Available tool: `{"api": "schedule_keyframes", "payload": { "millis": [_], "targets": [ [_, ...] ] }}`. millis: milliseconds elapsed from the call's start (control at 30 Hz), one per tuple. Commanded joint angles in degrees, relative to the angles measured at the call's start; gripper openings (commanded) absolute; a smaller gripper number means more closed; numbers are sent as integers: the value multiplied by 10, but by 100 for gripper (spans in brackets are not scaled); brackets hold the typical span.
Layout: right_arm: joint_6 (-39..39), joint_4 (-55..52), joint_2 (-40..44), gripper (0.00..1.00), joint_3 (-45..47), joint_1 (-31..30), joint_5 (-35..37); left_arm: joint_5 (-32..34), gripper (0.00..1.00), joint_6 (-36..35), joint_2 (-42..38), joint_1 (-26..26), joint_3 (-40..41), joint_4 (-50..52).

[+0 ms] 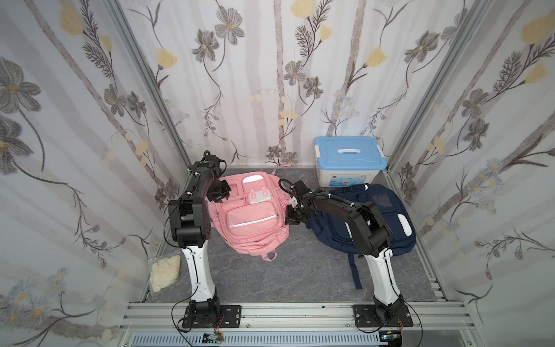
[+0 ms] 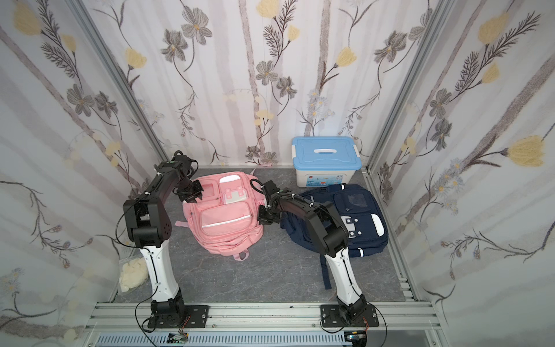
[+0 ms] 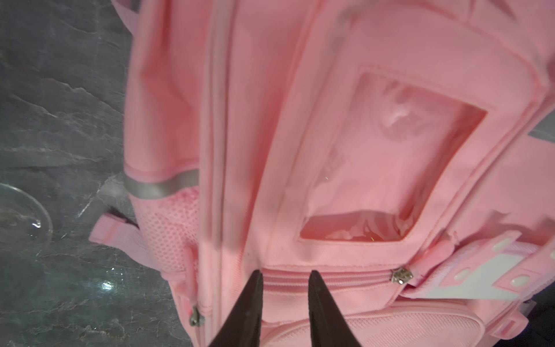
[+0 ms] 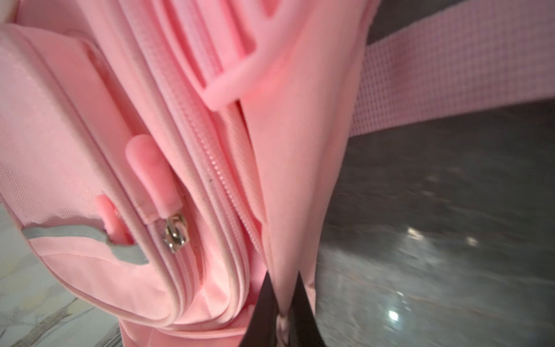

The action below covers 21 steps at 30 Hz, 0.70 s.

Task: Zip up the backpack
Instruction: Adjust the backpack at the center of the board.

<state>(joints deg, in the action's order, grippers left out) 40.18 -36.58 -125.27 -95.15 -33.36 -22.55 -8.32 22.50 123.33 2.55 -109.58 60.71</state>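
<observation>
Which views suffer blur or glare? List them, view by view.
Left wrist: pink backpack smeared by blur, small glints on the grey table. Right wrist: fabric soft near the lens, zipper slider fairly crisp, bright glare spots on the table. Both top views: sharp, evenly lit, frame posts splayed by the wide lens.

Both arms bent forward, grippers angled down.
The left arm folds sharply at the elbow, the left gripper with jaws narrowly apart; the right arm stretches inward, the right gripper pinched tight.
</observation>
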Motion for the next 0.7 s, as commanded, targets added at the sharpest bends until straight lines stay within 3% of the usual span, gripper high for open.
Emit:
{"api": "schedule_keyframes", "payload": {
  "millis": [0,167,433,667],
  "targets": [
    [-66,-75,41,0,42,40,20,-20,31,-3,-25,1,18,-1],
    [-161,-138,62,0,43,103,-6,-72,34,9,-73,0,62,-6],
    [-223,-180,11,3,-21,112,-25,-120,39,17,-98,-9,116,-37],
    [-230,-181,22,38,-31,114,-2,-164,46,38,-66,-11,142,-98]
  ]
}}
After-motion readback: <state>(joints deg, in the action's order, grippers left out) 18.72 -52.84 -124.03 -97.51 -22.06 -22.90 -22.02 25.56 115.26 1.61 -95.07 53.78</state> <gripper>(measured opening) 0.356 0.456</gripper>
